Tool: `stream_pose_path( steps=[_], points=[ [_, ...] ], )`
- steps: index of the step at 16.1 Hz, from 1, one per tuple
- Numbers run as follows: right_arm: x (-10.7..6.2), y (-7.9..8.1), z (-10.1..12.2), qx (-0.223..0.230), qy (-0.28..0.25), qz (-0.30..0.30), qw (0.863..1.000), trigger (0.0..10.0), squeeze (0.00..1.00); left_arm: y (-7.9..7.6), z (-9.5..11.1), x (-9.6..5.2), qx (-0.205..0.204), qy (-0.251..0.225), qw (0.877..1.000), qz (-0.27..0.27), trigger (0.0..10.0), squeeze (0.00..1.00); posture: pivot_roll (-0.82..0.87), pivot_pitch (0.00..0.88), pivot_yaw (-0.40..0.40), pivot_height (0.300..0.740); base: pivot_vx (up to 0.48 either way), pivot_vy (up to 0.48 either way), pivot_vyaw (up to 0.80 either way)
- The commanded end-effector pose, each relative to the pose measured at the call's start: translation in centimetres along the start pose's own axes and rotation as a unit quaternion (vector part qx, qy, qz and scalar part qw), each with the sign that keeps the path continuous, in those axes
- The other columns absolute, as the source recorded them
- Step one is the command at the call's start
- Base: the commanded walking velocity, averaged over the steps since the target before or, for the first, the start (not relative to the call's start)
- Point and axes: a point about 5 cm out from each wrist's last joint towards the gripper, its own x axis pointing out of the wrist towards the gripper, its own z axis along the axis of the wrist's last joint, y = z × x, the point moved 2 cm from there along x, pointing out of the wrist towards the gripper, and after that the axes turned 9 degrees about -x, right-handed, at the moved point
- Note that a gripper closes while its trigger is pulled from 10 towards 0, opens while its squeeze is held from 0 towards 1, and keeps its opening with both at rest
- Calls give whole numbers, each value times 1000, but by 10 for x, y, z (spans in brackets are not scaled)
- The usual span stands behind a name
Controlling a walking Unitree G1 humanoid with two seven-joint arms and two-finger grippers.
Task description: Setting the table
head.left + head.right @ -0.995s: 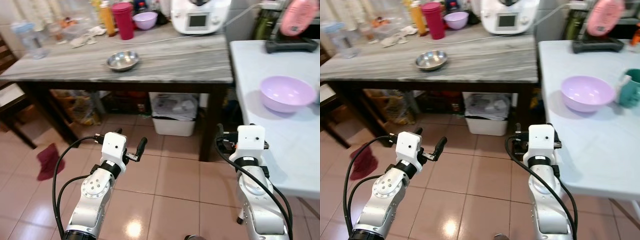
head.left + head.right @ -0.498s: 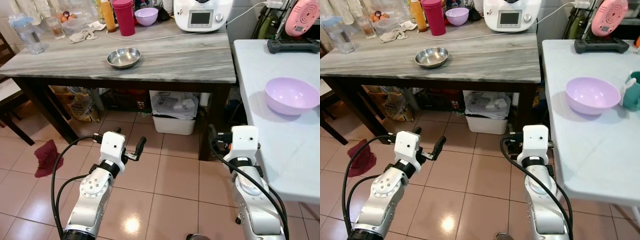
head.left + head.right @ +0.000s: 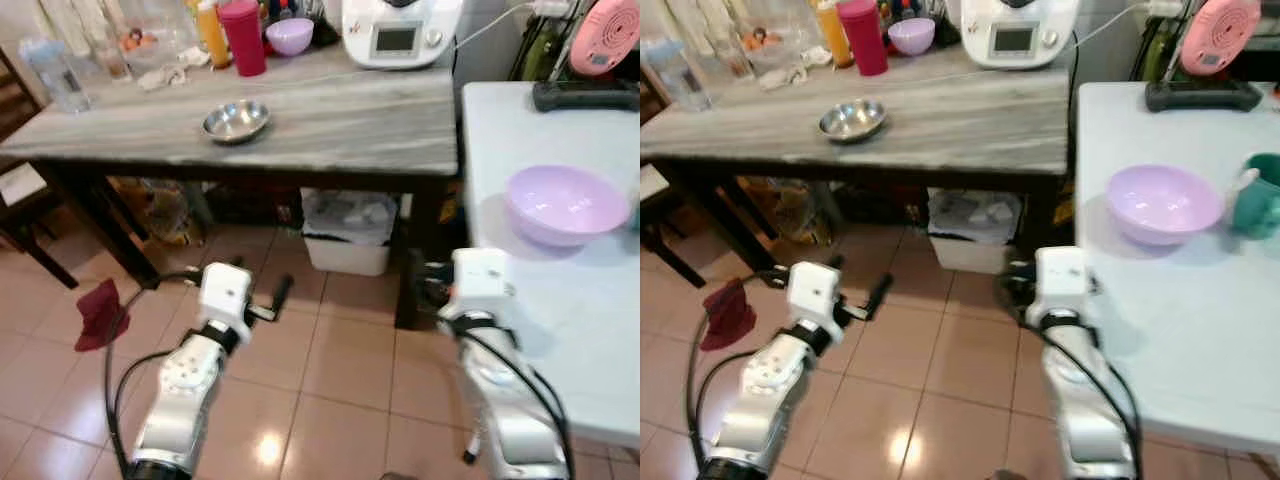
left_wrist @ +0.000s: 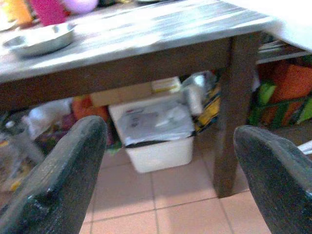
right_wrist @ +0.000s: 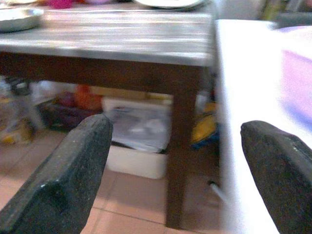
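Note:
A small steel bowl point(image 3: 236, 121) sits on the grey wooden table point(image 3: 340, 130) ahead. To the right, on the white table point(image 3: 600, 320), stands a lilac bowl point(image 3: 565, 204) with a teal mug point(image 3: 1262, 195) beside it. My left gripper point(image 4: 170, 170) is open and empty, held at about table height over the tiled floor and pointing towards the grey table. My right gripper point(image 5: 175, 165) is open and empty too, close to the white table's near edge. Both are well short of the bowls.
A white bin point(image 3: 348, 235) stands under the grey table. At the table's back are a red tumbler point(image 3: 243, 38), a small purple bowl point(image 3: 290, 36) and a white appliance point(image 3: 400, 30). A red cloth point(image 3: 98, 310) lies on the floor at left, near a dark chair point(image 3: 20, 190).
The whole picture has shifted and blurred, so the camera has moved. Both arms have moved a little with their fingers open.

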Motion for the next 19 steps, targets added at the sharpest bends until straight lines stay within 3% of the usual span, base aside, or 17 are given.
stream_pose_path(
  steps=[1, 8, 13, 19],
  points=[
    [-2, 5, 6, 15, -15, 8, 1000, 10000, 0, 8, 0, -3, 5, 5, 1000, 6, 10000, 0, -222, 83, 122, 740, 0, -334, 0],
    [-1, 6, 9, 17, -20, 18, 1000, 10000, 0, 10, 1, -1, 6, 3, 1000, 7, 10000, 0, -219, 78, 124, 740, 0, -181, -212],
    [0, 0, 15, -22, -34, -5, 999, 10000, 0, 6, 6, 0, -8, -12, 1000, 6, 10000, 0, -227, 87, 116, 740, 0, 0, 0],
    [5, -9, 26, -44, -61, -2, 997, 10000, 0, -13, 6, -4, -25, -6, 996, -83, 10000, 0, -232, 116, 105, 740, 0, 0, 0]
  ],
)
